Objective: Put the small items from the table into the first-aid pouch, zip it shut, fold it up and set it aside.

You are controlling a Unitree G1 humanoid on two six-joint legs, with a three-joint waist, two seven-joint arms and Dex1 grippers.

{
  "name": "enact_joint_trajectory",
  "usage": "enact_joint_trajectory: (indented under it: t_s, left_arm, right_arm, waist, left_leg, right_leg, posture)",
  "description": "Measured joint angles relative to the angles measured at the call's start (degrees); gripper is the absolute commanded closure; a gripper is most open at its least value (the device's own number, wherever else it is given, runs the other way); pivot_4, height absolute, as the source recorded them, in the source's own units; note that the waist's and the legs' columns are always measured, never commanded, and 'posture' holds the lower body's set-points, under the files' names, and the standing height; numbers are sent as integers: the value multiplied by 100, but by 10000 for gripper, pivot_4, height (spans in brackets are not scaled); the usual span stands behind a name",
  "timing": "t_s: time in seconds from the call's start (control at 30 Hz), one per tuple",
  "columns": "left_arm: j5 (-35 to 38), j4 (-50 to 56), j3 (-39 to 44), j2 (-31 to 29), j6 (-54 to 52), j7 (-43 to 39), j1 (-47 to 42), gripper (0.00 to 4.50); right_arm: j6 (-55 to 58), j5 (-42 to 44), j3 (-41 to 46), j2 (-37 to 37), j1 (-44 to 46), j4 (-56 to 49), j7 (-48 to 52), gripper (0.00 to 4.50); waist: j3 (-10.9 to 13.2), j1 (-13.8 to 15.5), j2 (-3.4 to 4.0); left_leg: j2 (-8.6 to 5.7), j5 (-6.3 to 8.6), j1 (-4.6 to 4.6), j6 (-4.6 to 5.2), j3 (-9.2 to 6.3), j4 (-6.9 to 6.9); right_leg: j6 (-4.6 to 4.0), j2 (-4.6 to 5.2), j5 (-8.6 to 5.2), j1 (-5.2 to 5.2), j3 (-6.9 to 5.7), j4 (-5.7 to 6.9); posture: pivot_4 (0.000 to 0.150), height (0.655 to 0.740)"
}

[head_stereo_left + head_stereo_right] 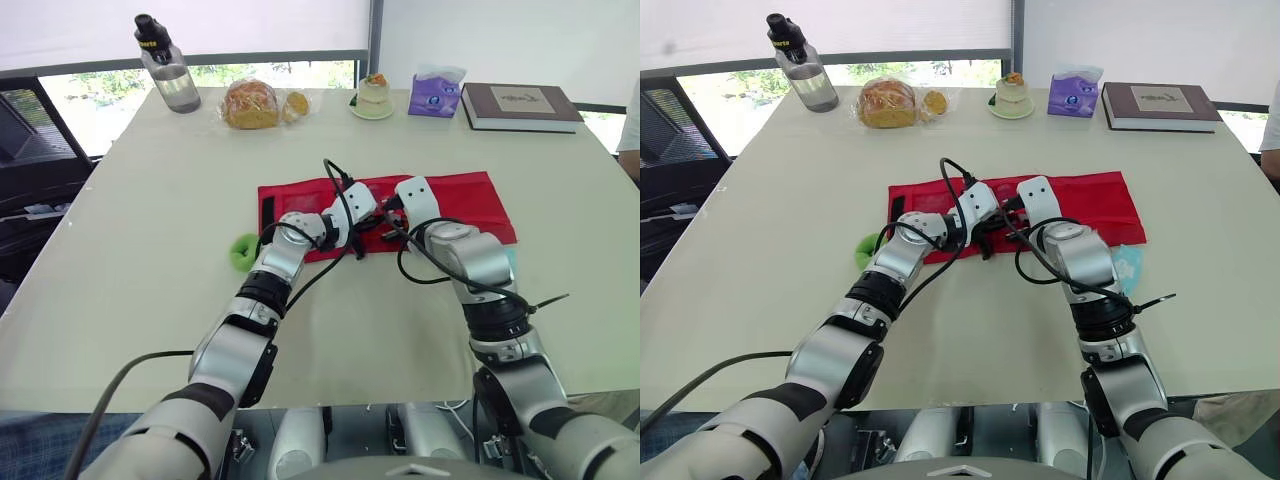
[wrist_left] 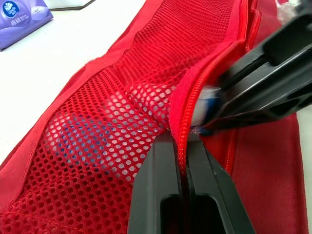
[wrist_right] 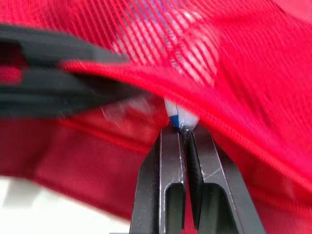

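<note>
First-aid pouch (image 1: 470, 200) lies flat on the worktop (image 1: 140, 250); your left claw (image 2: 180, 141) is pinched on its zipper edge, your right claw (image 3: 184, 132) clamped on what looks like a small white-blue item (image 3: 176, 113) at the opening.

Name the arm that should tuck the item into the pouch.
Right: the right gripper pinches a white-and-blue item at the pocket mouth; the left gripper clamps the pouch zip edge.

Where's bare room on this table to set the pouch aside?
Bare tabletop left of the red fabric pouch, between clear water bottle and green item; also right, before the brown book. Crowded: back edge, and mid-pouch, where left end effector and right end effector grip.
</note>
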State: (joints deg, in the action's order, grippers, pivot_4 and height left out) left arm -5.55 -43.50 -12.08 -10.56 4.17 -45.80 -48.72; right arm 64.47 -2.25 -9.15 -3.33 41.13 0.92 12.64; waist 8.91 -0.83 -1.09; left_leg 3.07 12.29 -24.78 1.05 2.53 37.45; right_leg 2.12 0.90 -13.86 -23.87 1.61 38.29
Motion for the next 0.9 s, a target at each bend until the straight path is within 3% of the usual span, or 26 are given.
enact_joint_trajectory:
  t_s: [0.17,0.4,0.87,0.9]
  left_arm:
    - [4,28,4,-2,1,-12,41,45000]
    - [-6,8,-5,-42,-1,-26,45,45000]
    - [82,-275,83,-24,-19,-51,-144,45000]
    - [125,-277,87,-9,-57,-78,-148,45000]
  right_arm:
    - [-526,4,-150,-139,0,166,107,44565]
    - [-866,-59,-266,-349,-250,-23,194,20379]
    - [-734,671,-251,-1136,-1279,-1383,1206,20379]
    - [-784,743,-181,-1177,-1370,-1473,1242,22751]
  waist:
    - [0,-3,0]
    - [0,-2,0]
    - [0,6,0]
    - [0,5,0]
  left_leg:
    - [0,0,-1,0,0,-4]
    - [0,0,-1,0,1,-5]
    - [0,0,-3,0,1,-7]
    - [0,0,-3,0,1,-7]
  right_leg:
    - [0,0,0,-1,0,-5]
    - [0,0,0,-2,0,-7]
    - [1,-1,0,0,0,-18]
    - [1,-1,0,0,0,-17]
  posture:
    - [1500,7400]
    - [1500,7400]
    - [1500,7400]
    - [1500,7400]
